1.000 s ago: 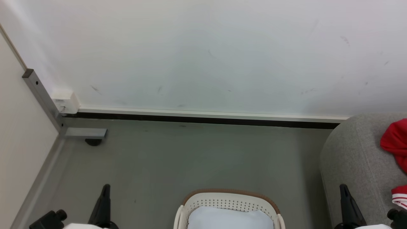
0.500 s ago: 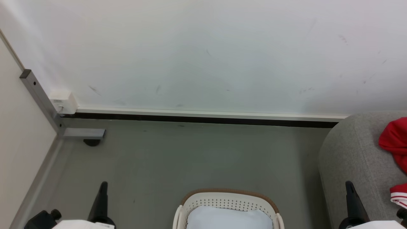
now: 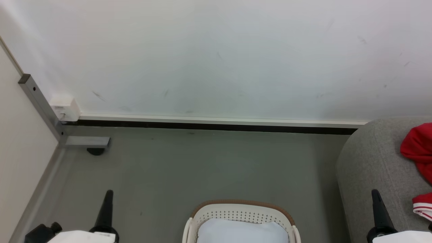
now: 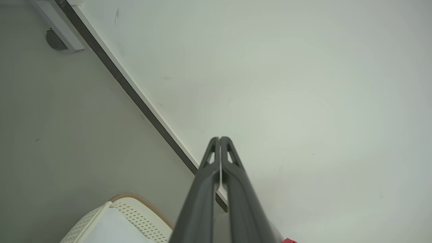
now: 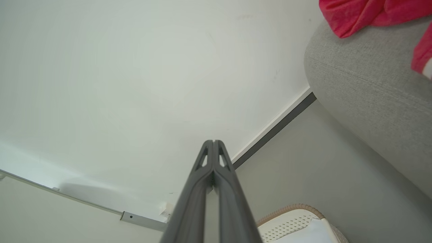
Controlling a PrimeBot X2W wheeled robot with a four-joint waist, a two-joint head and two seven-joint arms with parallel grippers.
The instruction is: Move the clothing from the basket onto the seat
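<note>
The cream basket point(image 3: 241, 211) with its tan rim stands on the floor at the bottom centre of the head view, holding a plain white pad point(image 3: 241, 231). Red clothing point(image 3: 418, 152) lies on the grey sofa point(image 3: 371, 158) at the right, with a white-trimmed edge point(image 3: 422, 207) lower down. My left gripper point(image 3: 108, 195) points up at the lower left, shut and empty. My right gripper point(image 3: 375, 195) stands at the lower right beside the sofa's edge, shut and empty. The wrist views show the shut left gripper point(image 4: 219, 139), the shut right gripper point(image 5: 213, 141), the sofa point(image 5: 368, 81) and the red clothing point(image 5: 368, 13).
A white wall point(image 3: 216, 57) with a dark skirting strip point(image 3: 216, 127) closes off the far side. A metal post point(image 3: 40, 104) with a white box point(image 3: 64, 104) and a foot bracket point(image 3: 88, 141) stands at the left corner. Grey floor point(image 3: 202, 168) lies between wall and basket.
The head view has shifted slightly. Both grippers' fingers reach a little higher in the view than before, and the right one sits a bit further right. The basket and clothing have not moved.
</note>
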